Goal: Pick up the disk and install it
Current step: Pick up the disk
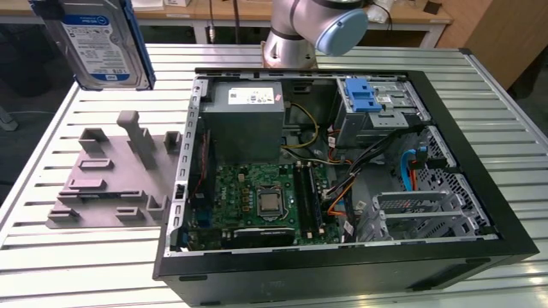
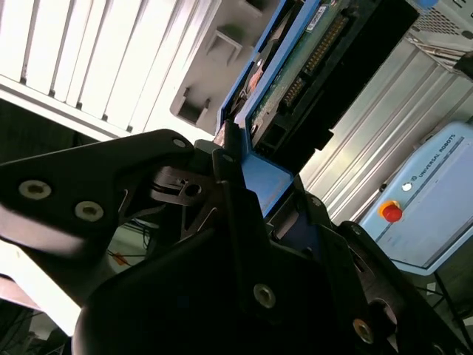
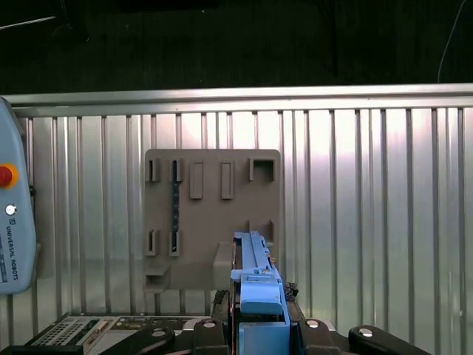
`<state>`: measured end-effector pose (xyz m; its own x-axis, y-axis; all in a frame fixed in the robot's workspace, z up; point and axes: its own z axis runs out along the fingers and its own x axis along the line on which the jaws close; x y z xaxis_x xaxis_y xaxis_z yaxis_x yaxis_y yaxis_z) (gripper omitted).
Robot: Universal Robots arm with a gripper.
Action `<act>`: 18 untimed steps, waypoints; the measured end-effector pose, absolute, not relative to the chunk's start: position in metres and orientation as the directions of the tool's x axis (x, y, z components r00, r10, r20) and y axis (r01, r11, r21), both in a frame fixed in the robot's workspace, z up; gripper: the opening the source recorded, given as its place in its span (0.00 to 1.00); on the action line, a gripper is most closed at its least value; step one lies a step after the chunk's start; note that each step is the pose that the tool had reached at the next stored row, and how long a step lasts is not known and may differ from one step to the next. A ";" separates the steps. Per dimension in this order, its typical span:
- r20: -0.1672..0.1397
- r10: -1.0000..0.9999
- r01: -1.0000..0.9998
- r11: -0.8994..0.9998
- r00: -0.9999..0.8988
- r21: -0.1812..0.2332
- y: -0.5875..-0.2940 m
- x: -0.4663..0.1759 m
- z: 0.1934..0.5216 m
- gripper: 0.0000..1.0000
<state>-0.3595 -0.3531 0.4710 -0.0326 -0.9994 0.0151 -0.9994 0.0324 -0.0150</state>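
Observation:
The disk [image 1: 99,42], a silver hard drive with a blue-and-white label and a blue frame, hangs upright in the air above the table at the exterior view's far left. It is off the grey fixture plate [image 1: 111,179]. In the second wrist view my gripper [image 2: 247,159] is shut on the disk's [image 2: 295,66] blue edge frame, with black fingers on both sides. The first wrist view shows the disk [image 3: 255,277] edge-on between the fingers of my gripper [image 3: 259,314], above the fixture plate [image 3: 214,214].
An open computer case [image 1: 479,186] lies on the slatted metal table [image 1: 102,269], showing a motherboard, a grey power supply box [image 1: 244,119] and a drive bay with a blue latch [image 1: 364,96]. The arm's base [image 1: 299,32] stands behind the case. A teach pendant [image 3: 15,222] is at the edge of the table.

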 end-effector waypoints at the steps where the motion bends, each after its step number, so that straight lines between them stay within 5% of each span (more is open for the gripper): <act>1: 0.015 -0.999 -0.999 0.032 -0.033 -0.015 -0.353 -0.357 0.471 0.36; 18: 0.015 -0.999 -0.999 0.034 -0.034 -0.013 -0.375 -0.344 0.471 0.36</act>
<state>-0.3438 -0.3750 0.4710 -0.0339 -0.9993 0.0152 -0.9994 0.0337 -0.0127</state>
